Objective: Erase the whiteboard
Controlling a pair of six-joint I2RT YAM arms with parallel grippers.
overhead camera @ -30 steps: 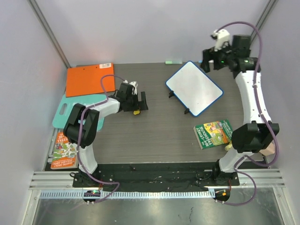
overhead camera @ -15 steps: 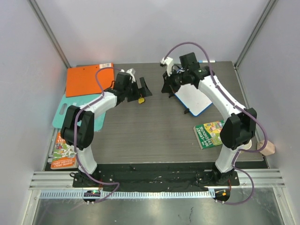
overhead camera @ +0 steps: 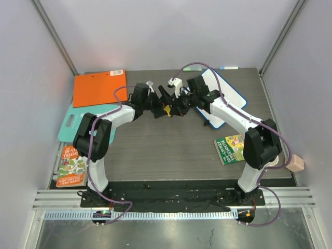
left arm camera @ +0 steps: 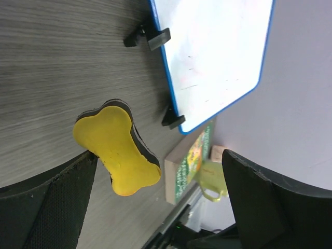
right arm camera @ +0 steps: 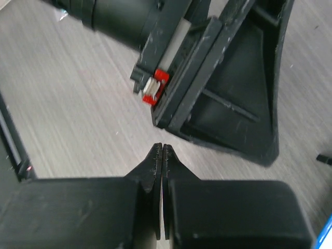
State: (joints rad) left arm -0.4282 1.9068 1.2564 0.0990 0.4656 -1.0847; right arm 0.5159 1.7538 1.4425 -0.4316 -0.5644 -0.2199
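Observation:
The whiteboard [overhead camera: 229, 96], white with a blue frame and black feet, stands at the back right, and my right arm crosses its left part. The left wrist view shows the whiteboard [left arm camera: 212, 57] almost clean, with only faint marks. A yellow bone-shaped eraser [left arm camera: 118, 149] with a black underside is up above the table against one finger of my left gripper [left arm camera: 161, 155]. That gripper is wide open and does not clamp it. From above, the eraser [overhead camera: 167, 109] sits between my left gripper [overhead camera: 162, 99] and my right gripper [overhead camera: 179, 107]. My right gripper [right arm camera: 162, 151] is shut on nothing and points at the left gripper's black fingers [right arm camera: 228, 88].
An orange clipboard [overhead camera: 98, 87] and a teal board [overhead camera: 69, 123] lie at the back left, with a picture book [overhead camera: 70, 166] at the left edge. A green book [overhead camera: 236, 148] lies front right, next to a beige block [overhead camera: 296, 163]. A marker [overhead camera: 228, 68] lies along the back edge.
My right arm swung from the back right corner to the table's middle, and its gripper shut. My left gripper moved right and back, and the yellow eraser moved along with it.

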